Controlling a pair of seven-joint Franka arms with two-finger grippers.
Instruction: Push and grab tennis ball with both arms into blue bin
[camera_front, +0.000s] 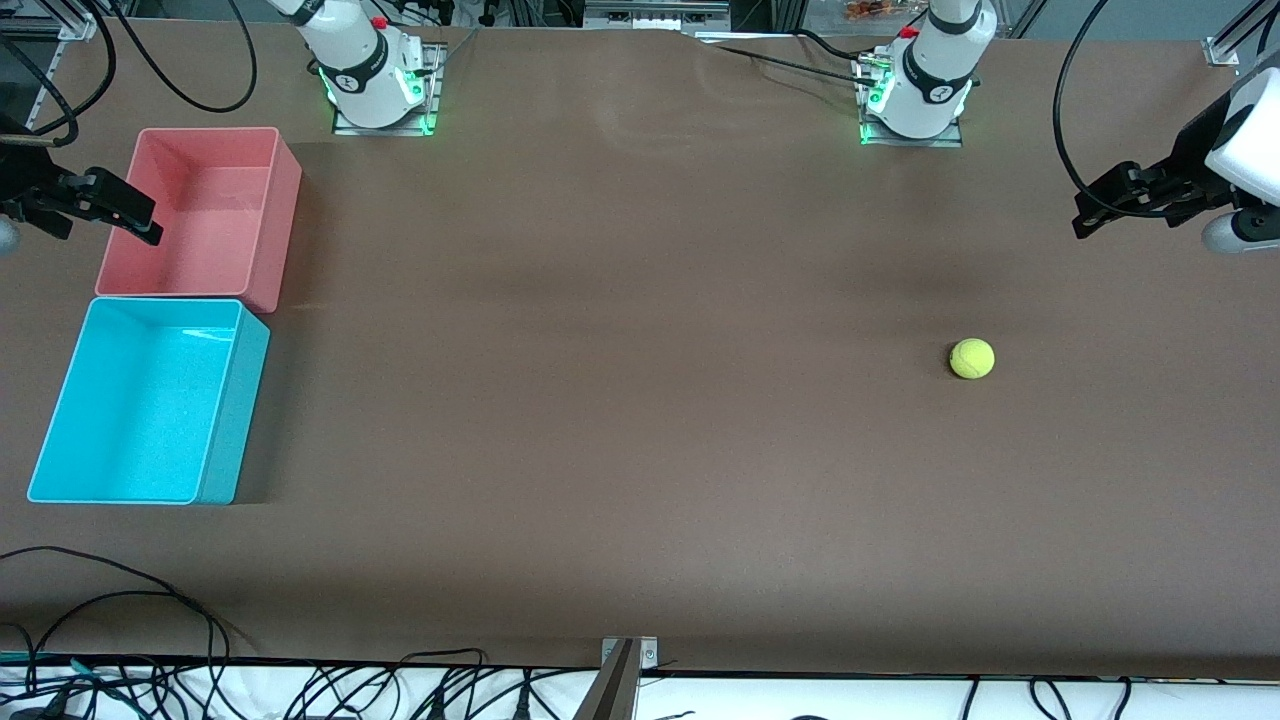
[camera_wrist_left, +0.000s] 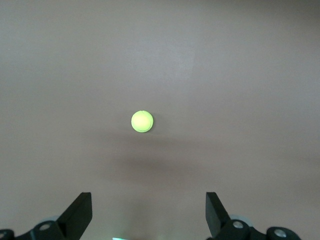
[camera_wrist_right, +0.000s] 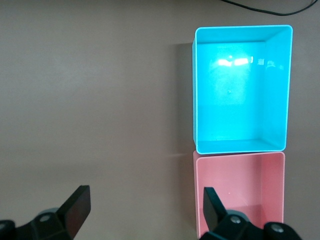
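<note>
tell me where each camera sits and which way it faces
Front view: high across the table, facing both arm bases; shows the left pincer, right pincer, tennis ball and blue bin.
Left wrist view: looks down past its open fingers at the ball, shared with front.
Right wrist view: looks down at the blue bin and pink bin, shared with front.

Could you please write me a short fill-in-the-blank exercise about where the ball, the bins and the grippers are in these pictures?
1. The tennis ball lies on the bare table toward the ___ arm's end.
2. The blue bin is ___ to the front camera than the pink bin.
3. The left gripper and the right gripper both have their fingers ___.
4. The blue bin holds ___.

Missing words: left; nearer; open; nothing
</note>
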